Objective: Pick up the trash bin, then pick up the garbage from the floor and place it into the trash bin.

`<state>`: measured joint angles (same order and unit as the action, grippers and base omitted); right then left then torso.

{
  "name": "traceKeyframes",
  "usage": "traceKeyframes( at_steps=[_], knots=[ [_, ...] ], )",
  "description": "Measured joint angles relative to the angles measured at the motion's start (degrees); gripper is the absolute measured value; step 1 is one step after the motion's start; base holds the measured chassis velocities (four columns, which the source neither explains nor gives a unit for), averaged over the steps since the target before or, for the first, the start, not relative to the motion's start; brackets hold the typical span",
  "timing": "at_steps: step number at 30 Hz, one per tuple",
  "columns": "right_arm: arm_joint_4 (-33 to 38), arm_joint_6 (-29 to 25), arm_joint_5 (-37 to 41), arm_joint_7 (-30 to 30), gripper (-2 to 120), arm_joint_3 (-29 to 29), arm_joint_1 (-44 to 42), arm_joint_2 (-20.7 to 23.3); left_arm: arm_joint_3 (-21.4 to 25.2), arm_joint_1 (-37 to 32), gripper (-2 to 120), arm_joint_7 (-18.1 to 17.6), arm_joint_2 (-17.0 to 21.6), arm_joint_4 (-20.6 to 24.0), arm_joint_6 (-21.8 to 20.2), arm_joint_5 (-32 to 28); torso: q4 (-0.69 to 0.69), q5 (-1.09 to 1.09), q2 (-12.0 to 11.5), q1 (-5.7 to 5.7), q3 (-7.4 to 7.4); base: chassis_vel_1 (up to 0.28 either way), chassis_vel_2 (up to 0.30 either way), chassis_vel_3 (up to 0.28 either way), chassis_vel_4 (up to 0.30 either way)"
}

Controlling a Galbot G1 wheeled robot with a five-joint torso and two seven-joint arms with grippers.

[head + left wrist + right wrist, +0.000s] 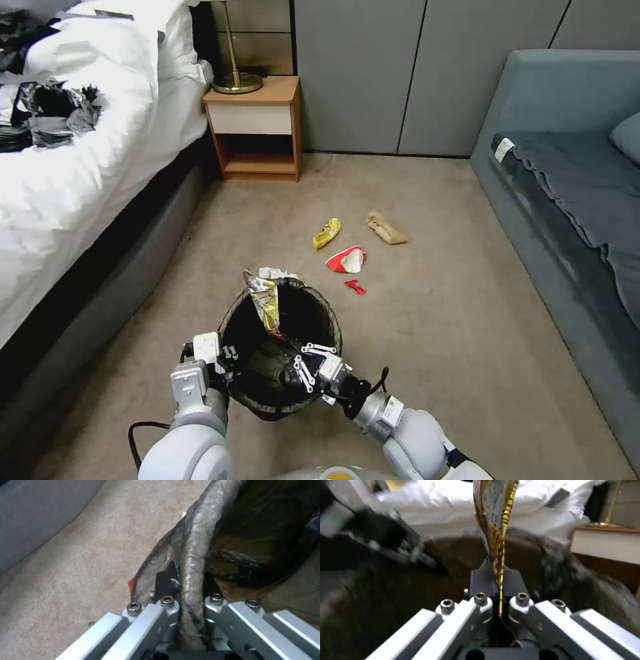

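A: Start close in. What has the left end effector [223,357] got?

B: It is clamped on the near-left rim of the trash bin [331,320], pinching the folded-over dark bag between its fingers [168,580]. I'd say that grip is there to keep the bin's mouth up and steady while the other arm loads it.

A: And the right end effector [288,337]?

B: Down inside the bin's mouth, closed tight on the lower edge of a gold-and-yellow foil wrapper [496,517]. The wrapper stands up from the fingers and pokes past the far rim, so it looks not yet released.

A: Anything else in the bin?

B: Not that I can see; the bit of white tissue [277,273] just past the far rim is on the floor. Deeper down the liner is too dark to tell.

A: What is left on the floor?

B: Just beyond the bin, the white tissue and a small red scrap [355,287], then a crushed red-and-white cup [347,259]. Farther out, a yellow snack wrapper [327,233] and a crumpled brown paper bag [385,229], apart from each other. So the job seems partway through.
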<state>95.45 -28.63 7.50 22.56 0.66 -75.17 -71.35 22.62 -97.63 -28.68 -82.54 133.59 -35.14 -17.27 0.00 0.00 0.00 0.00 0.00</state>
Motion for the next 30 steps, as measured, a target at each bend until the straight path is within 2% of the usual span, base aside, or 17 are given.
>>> traceKeyframes(
  at_steps=[3,6,7,9,11,14,15,18,19,22,23,25,26,28,30],
  knots=[
    [-0.47,-0.04,-0.39,-0.5,0,-0.35,-0.15,0.1,0.01,0.08,0,0.01,0.04,0.02,0.0,-0.01,0.0,0.0,0.0,0.0,0.0,0.0,0.0,0.0,0.0],
    [-0.68,-0.25,-0.69,-1.0,11,-0.61,-0.41,0.16,0.1,0.2,0,0.02,0.16,0.09,0.0,-0.13,0.0,0.0,0.0,0.0,0.0,0.0,0.0,0.0,0.0],
    [-0.68,-0.25,-0.69,-1.0,11,-0.61,-0.41,0.16,0.1,0.2,0,0.02,0.16,0.09,0.0,-0.13,0.0,0.0,0.0,0.0,0.0,0.0,0.0,0.0,0.0],
    [-0.67,-0.26,-0.69,-1.01,22,-0.78,-0.71,0.28,0.27,0.26,0,0.02,0.3,0.12,-0.01,-0.32,0.0,0.0,0.0,0.0,0.0,0.0,0.0,0.0,0.0],
    [-0.61,-0.26,-0.69,-1.0,25,-0.88,-0.87,0.38,0.34,0.29,0,0.02,0.34,0.14,-0.01,-0.37,0.0,0.0,0.0,0.0,0.0,0.0,0.0,0.0,0.0],
    [-0.13,-0.27,-0.69,-0.77,40,-1.36,-1.42,0.76,0.46,0.42,0,0.02,0.48,0.29,-0.06,-0.51,0.0,0.0,0.0,0.0,0.0,0.0,0.0,0.0,0.0],
    [-0.13,-0.27,-0.69,-0.77,40,-1.36,-1.42,0.76,0.46,0.42,0,0.02,0.48,0.29,-0.06,-0.51,0.0,0.0,0.0,0.0,0.0,0.0,0.0,0.0,0.0],
    [0.52,-0.32,-0.69,-0.42,53,-1.7,-1.93,1.06,0.45,0.57,0,0.02,0.52,0.29,-0.11,-0.57,0.0,0.0,0.0,0.0,0.0,0.0,0.0,0.0,0.0],
    [0.52,-0.32,-0.69,-0.42,53,-1.7,-1.93,1.06,0.45,0.57,0,0.02,0.52,0.29,-0.11,-0.57,0.0,0.0,0.0,0.0,0.0,0.0,0.0,0.0,0.0],
    [0.91,-0.38,-0.72,-0.13,70,-1.89,-2.31,1.18,0.39,0.66,0,0.02,0.51,0.29,-0.16,-0.58,0.0,0.0,0.0,0.0,0.0,0.0,0.0,0.0,0.0],
    [0.91,-0.38,-0.72,-0.13,70,-1.89,-2.31,1.18,0.39,0.66,0,0.02,0.51,0.29,-0.16,-0.58,0.0,0.0,0.0,0.0,0.0,0.0,0.0,0.0,0.0],
    [1.02,-0.44,-0.8,0.05,81,-1.9,-2.46,1.21,0.38,0.64,0,0.02,0.5,0.3,-0.18,-0.58,0.0,0.0,0.0,0.0,0.0,0.0,0.0,0.0,0.0],
    [1.02,-0.44,-0.8,0.05,81,-1.9,-2.46,1.21,0.38,0.64,0,0.02,0.5,0.3,-0.18,-0.58,0.0,0.0,0.0,0.0,0.0,0.0,0.0,0.0,0.0],
    [1.34,-0.45,-0.83,0.12,91,-1.88,-2.58,1.23,0.42,0.54,0,0.02,0.5,0.34,-0.18,-0.56,0.0,0.0,0.0,0.0,0.0,0.0,0.0,0.0,0.0],
    [1.65,-0.46,-0.83,0.15,95,-1.82,-2.63,1.23,0.43,0.51,0,0.02,0.5,0.38,-0.18,-0.55,0.0,0.0,0.0,-0.01,0.0,0.0,0.0,0.0,0.0]
  ],
)
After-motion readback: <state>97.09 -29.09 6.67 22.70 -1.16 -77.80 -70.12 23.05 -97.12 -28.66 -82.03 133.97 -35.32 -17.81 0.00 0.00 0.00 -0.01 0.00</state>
